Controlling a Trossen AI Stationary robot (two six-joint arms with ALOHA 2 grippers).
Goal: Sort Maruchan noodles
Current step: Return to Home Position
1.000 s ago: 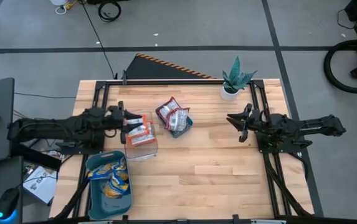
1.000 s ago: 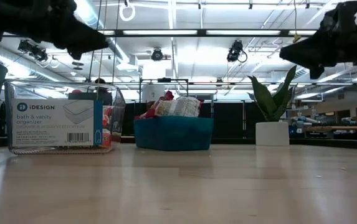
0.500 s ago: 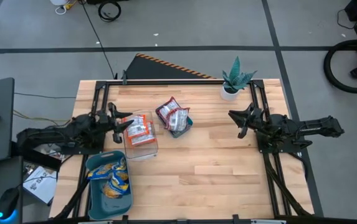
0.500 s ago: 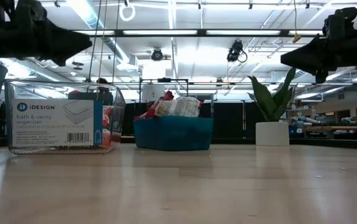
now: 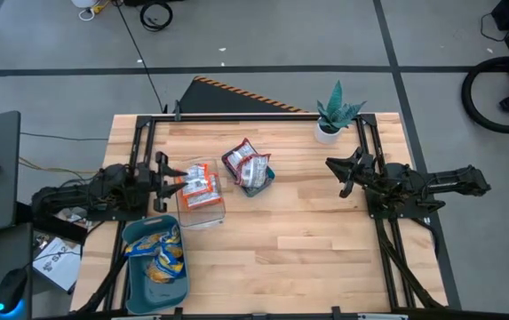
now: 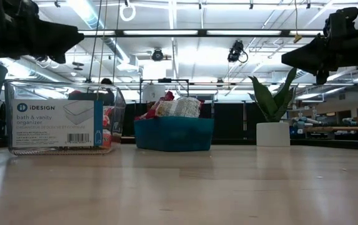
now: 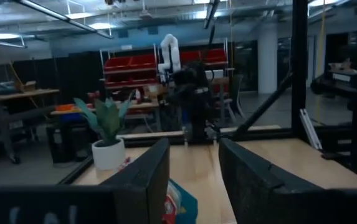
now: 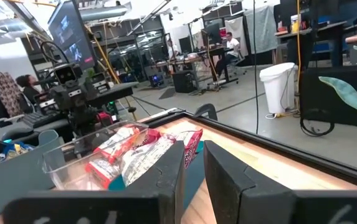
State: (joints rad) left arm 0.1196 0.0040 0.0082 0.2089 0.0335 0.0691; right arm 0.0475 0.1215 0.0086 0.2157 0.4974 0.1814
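With the left end effector (image 5: pixel 165 171) released and the right end effector (image 5: pixel 334 174) barely parted, both hung empty over the desk (image 5: pixel 307 240); orange noodles (image 5: pixel 199 184) lay in the clear bin (image 5: pixel 202 212), red noodles (image 5: pixel 247 164) in the blue bin (image 5: pixel 268 180), yellow-and-blue noodles (image 5: pixel 161 249) in the teal bin (image 5: pixel 162 290).

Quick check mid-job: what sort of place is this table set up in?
Most likely a robotics lab or workshop in an open industrial hall. Beyond the table there are shelves of red storage bins, a white robot arm on another bench, and a big monitor among work desks.

Grey floor (image 5: pixel 281 36), bright ceiling lights (image 6: pixel 166 32)
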